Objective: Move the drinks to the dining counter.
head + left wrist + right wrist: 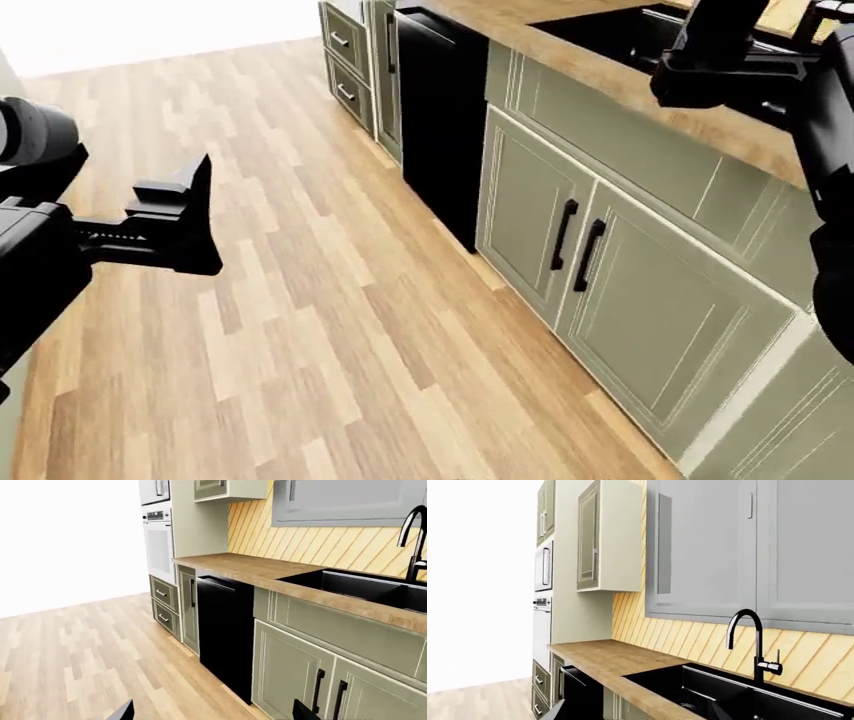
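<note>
No juice carton, no brown cup and no white speckled dining counter show in any view. My left gripper (198,218) is open and empty, held out over the wooden floor (307,330); in the left wrist view its fingertips (124,712) stand wide apart with floor and the bottom of the green base cabinets between them. My right gripper (637,715) is open and empty, raised over the front edge of the brown wood-grain worktop (607,660) by the black sink (720,690). The right arm (721,50) shows at the top right of the head view.
Green base cabinets (641,270) with black handles and a black dishwasher (441,110) run along the right. A black faucet (754,640) stands behind the sink. A wall oven (159,545) and drawers (164,605) stand at the far end. Grey wall cabinets (727,545) hang above.
</note>
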You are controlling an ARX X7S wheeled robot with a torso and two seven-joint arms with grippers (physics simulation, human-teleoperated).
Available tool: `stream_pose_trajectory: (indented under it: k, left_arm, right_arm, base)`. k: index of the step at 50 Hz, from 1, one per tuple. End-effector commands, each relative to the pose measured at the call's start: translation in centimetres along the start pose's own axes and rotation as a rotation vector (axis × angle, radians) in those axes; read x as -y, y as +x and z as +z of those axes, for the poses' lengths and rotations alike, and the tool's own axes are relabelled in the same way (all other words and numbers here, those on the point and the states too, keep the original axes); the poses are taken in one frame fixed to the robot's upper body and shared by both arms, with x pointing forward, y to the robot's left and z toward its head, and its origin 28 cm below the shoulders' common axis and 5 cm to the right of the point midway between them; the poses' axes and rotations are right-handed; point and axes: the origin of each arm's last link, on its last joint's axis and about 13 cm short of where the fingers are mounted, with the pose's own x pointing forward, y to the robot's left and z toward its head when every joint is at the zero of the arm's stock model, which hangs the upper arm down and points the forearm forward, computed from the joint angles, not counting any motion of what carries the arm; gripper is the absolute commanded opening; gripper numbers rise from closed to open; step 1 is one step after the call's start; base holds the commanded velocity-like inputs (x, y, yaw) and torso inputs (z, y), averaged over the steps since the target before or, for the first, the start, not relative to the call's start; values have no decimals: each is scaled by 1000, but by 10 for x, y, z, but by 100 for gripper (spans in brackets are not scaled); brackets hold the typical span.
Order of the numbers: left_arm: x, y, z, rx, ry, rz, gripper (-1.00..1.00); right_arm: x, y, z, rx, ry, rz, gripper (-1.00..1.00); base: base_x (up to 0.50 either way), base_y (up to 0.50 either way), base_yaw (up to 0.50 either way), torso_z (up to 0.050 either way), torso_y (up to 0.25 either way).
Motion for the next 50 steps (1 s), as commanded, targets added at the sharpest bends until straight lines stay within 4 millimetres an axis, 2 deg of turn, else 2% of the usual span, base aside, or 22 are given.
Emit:
stream_pose_trajectory:
  k: [1, 50]
  left_arm:
    - [0, -1, 0, -1, 0, 2, 100]
    - [0, -2, -2, -1, 2, 0, 100]
  right_arm:
    - [0, 0, 0, -4, 4, 2, 100]
    - [-1, 1, 0, -10, 6, 10, 100]
  base:
    - [0, 0, -500, 0, 0]
    - [0, 0, -500, 0, 0]
